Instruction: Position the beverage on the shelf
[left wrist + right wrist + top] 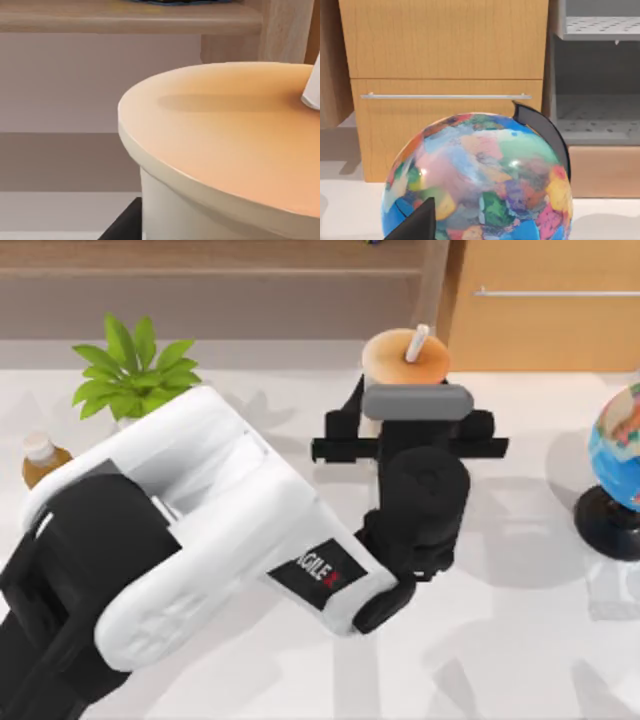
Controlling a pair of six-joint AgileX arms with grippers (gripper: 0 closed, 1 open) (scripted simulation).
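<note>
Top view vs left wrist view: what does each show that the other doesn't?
Top alone: the left arm reaching to the beverage, the left gripper around it below the lid, a plant, an amber bottle, a globe and the cabinet.
Left wrist alone: a close look at the lid's rim and the cup wall under it.
Both: beverage, white straw, and the shelf behind.

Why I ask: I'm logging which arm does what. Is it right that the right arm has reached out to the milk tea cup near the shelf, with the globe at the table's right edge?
Not quite: in the top view it is the left arm whose left gripper is at the beverage, close before the shelf. The globe does stand at the table's right edge.
</note>
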